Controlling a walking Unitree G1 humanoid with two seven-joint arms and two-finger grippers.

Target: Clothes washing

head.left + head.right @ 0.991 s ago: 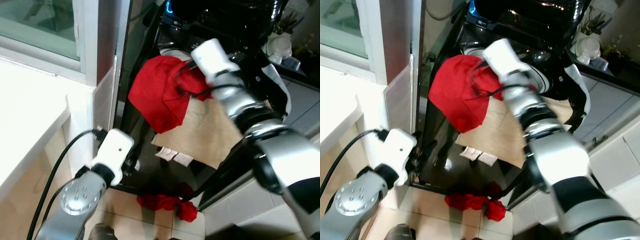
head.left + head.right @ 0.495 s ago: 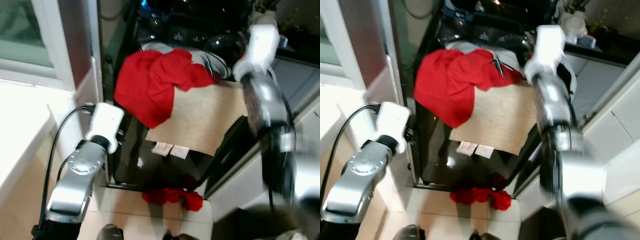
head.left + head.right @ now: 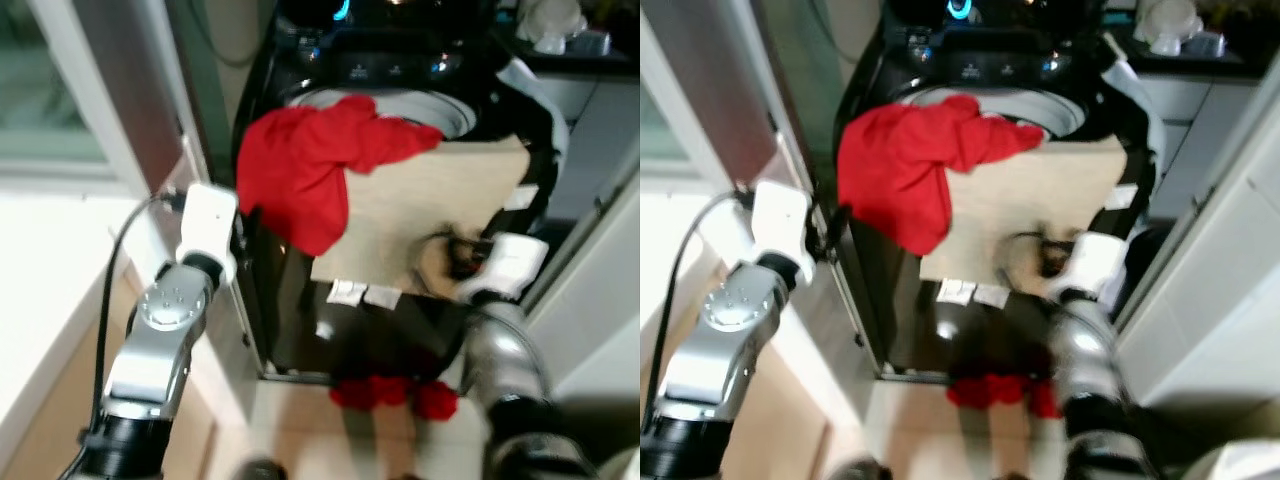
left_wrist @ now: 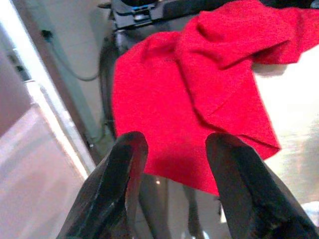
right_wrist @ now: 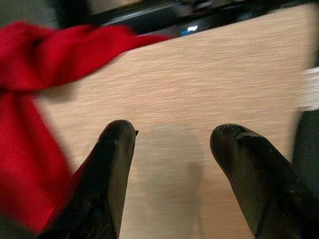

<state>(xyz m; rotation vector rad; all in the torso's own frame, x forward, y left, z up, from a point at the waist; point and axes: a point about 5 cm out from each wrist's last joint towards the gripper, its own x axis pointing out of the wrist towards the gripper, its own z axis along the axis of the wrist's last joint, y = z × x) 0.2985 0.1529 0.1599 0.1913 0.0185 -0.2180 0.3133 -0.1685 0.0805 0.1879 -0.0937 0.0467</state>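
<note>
1. A black top-loading washing machine stands in a narrow slot, with a glossy front panel and a round, pale drum rim at its top.
2. A red garment of soft, slightly napped cloth lies bunched over the near-left edge of the drum opening; one fold reaches right along the rim, and a rounded flap hangs down the machine's front.
3. A beige cloth with a fine woven texture drapes flat over the front, just right of the red garment, which overlaps its left edge. Two small white labels hang at its lower hem.
4. A second red cloth sits crumpled in lumps on the tiled floor at the machine's base.
5. The left gripper has its two smooth, rounded black fingers apart, holding nothing, pointed at the hanging red flap from the left.
6. The right gripper also has its fingers apart and empty, close in front of the beige cloth, low on the right of the machine.
7. A white wall edge bounds the machine on the left and white cabinet fronts on the right, leaving tight side gaps.
8. The open room lies in front, over the floor.
</note>
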